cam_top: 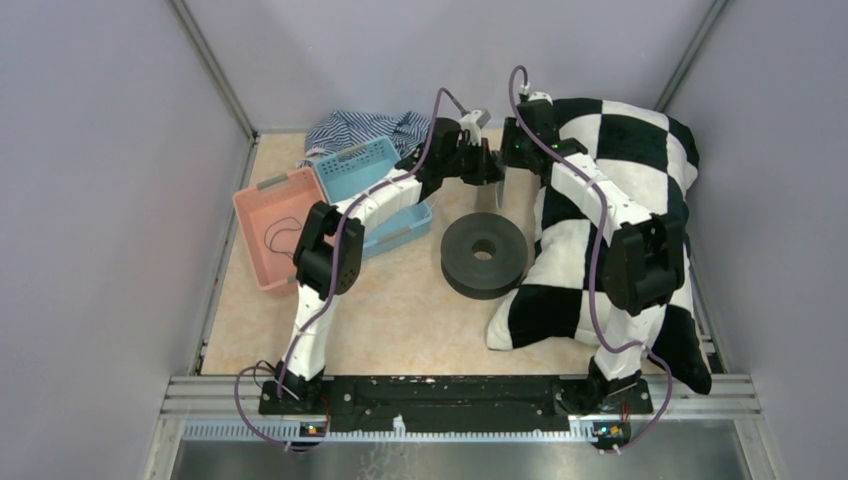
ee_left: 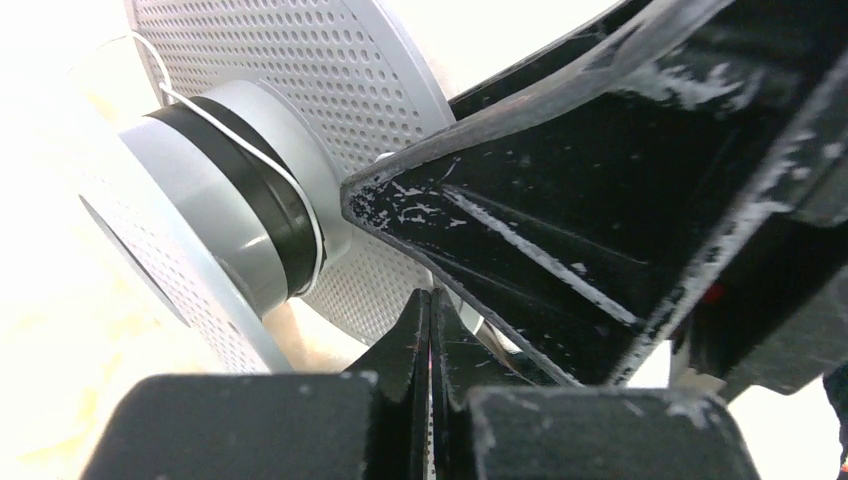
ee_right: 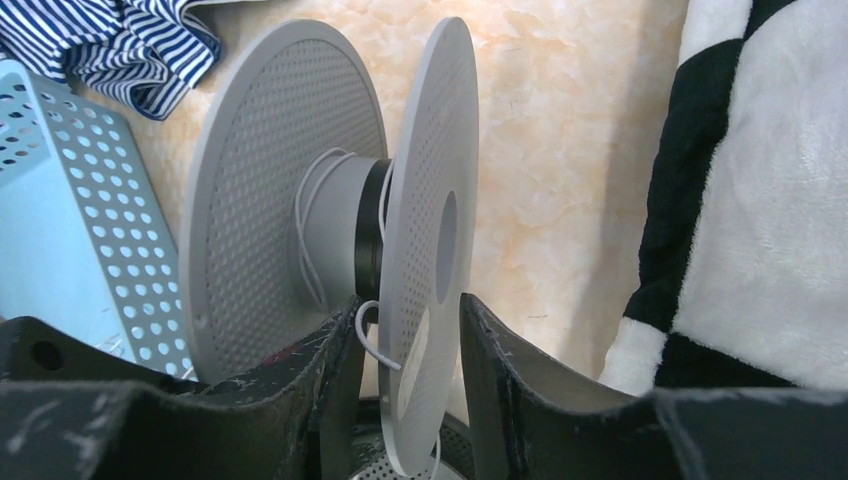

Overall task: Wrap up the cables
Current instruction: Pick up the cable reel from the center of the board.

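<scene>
White cable (ee_right: 312, 235) sits in a few loose turns on the hub of a grey perforated spool (ee_right: 265, 180), beside a dark band; one end hangs free by the near flange. Spool stands on edge at far-mid surface (cam_top: 400, 310), axis horiz., approx. left–right. Right tool (ee_right: 410, 335) is closing on the near flange. Left tool (ee_left: 430, 312) is pinched closed just below the hub. Top view only: black cable (cam_top: 282, 233) looped in pink basket (cam_top: 255, 200). Blue basket (ee_right: 60, 220) & striped cloth (ee_right: 120, 45) left of spool, checked blanket (ee_right: 760, 200) right.

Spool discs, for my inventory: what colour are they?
Light grey and perforated; the spool shows best in the right wrist view.
</scene>
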Controlling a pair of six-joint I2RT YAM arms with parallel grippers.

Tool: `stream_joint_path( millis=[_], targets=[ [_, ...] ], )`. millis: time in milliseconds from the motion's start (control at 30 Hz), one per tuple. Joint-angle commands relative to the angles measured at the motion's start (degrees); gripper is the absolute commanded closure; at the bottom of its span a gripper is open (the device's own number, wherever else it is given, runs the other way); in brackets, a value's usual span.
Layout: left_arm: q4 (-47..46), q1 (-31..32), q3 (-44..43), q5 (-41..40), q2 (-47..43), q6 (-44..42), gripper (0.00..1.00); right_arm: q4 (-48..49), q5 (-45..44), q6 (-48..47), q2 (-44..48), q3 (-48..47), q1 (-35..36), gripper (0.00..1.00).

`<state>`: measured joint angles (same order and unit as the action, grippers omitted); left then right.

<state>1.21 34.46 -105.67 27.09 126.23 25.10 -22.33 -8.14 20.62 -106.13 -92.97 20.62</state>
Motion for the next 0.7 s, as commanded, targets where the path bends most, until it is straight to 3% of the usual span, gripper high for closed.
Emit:
stream_joint_path(
  millis=[0, 167, 667],
  targets=[
    [-3.41, -0.32, -0.94, 1.98, -0.56, 1.77, 1.0, 0.79, -1.47, -0.77, -0.9, 0.46, 0.38, 0.62],
    [-4.02, -0.27, -0.59, 2.33, -0.53, 2.35, 1.0, 0.97, -1.52, -0.76, -1.15, 0.85, 0.47, 0.63],
    [-5.17, -0.34, 0.8, 2.79, -1.23, 3.25, 1.0, 0.49, -8.08, -3.73, -0.02, 1.37, 2.81, 0.83]
  ],
)
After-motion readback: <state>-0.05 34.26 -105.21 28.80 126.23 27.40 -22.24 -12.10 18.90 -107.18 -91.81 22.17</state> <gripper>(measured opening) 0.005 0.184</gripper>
